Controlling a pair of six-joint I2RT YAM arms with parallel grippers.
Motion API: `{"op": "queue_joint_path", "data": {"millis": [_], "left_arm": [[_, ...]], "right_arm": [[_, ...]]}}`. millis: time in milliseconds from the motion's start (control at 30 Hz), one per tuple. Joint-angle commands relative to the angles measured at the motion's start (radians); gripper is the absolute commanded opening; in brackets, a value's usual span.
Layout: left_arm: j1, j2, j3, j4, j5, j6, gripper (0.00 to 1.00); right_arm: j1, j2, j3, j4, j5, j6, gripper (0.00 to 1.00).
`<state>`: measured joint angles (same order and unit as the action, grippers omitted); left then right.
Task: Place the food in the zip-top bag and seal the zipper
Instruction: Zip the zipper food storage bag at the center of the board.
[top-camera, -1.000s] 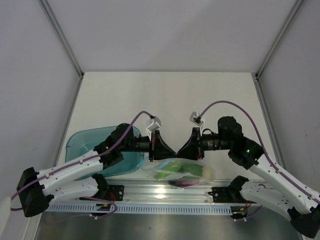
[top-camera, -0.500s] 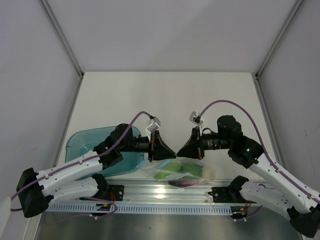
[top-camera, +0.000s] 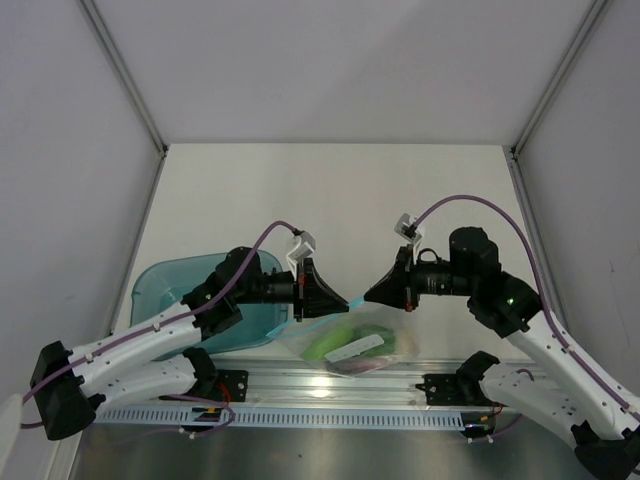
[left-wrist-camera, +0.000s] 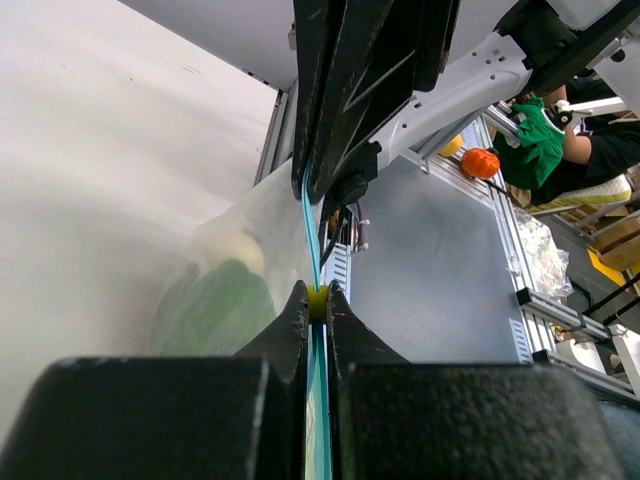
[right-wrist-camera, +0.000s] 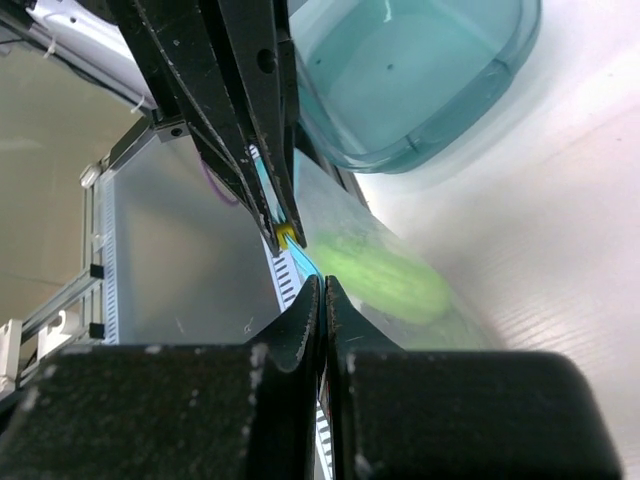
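The clear zip-top bag (top-camera: 352, 338) hangs between my two grippers near the table's front edge. Through its wall the food shows: a long green vegetable (top-camera: 330, 341) and a purple piece low down. In the left wrist view the green food (left-wrist-camera: 220, 305) and a pale round piece sit inside the bag. My left gripper (top-camera: 346, 300) (left-wrist-camera: 317, 291) is shut on the light-blue zipper (left-wrist-camera: 311, 235) at a small yellow tab. My right gripper (top-camera: 369, 295) (right-wrist-camera: 322, 284) is shut on the same strip, a short way from the left one.
A translucent teal tray (top-camera: 165, 285) (right-wrist-camera: 420, 90) lies at the left, under the left arm. The silver rail (top-camera: 320, 385) with the arm bases runs along the front edge, just below the bag.
The right gripper closed on the zipper and drew back to the right, away from the left gripper. The bag has shifted and tilted with the pull.
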<state>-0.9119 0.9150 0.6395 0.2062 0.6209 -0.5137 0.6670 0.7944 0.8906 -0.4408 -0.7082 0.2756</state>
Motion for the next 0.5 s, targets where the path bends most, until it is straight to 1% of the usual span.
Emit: {"op": "queue_joint_path", "data": {"millis": [0,133,233,333,367,433,467], "left_arm": [[0.010,-0.038,-0.005,-0.050,0.030,0.026,0.01],[0.019,-0.062,-0.008,-0.080,0.030,0.035,0.01],[0.025,-0.073,0.008,-0.120,0.028,0.050,0.01],[0.028,-0.077,0.032,-0.165,0.042,0.072,0.01],[0.028,-0.079,0.041,-0.174,0.046,0.079,0.00],[0.027,-0.082,0.051,-0.188,0.053,0.086,0.01],[0.028,-0.082,0.057,-0.195,0.056,0.090,0.01]], "right_arm": [[-0.026,-0.034,0.053,-0.010,0.079,-0.015,0.00],[-0.032,-0.038,0.079,-0.062,0.110,-0.032,0.00],[-0.033,-0.020,0.105,-0.111,0.101,-0.047,0.00],[-0.033,0.011,0.137,-0.160,0.046,-0.065,0.19],[-0.032,0.025,0.145,-0.168,0.026,-0.081,0.30],[-0.030,0.034,0.157,-0.183,-0.004,-0.091,0.39],[-0.027,0.035,0.175,-0.185,-0.004,-0.101,0.48]]}}
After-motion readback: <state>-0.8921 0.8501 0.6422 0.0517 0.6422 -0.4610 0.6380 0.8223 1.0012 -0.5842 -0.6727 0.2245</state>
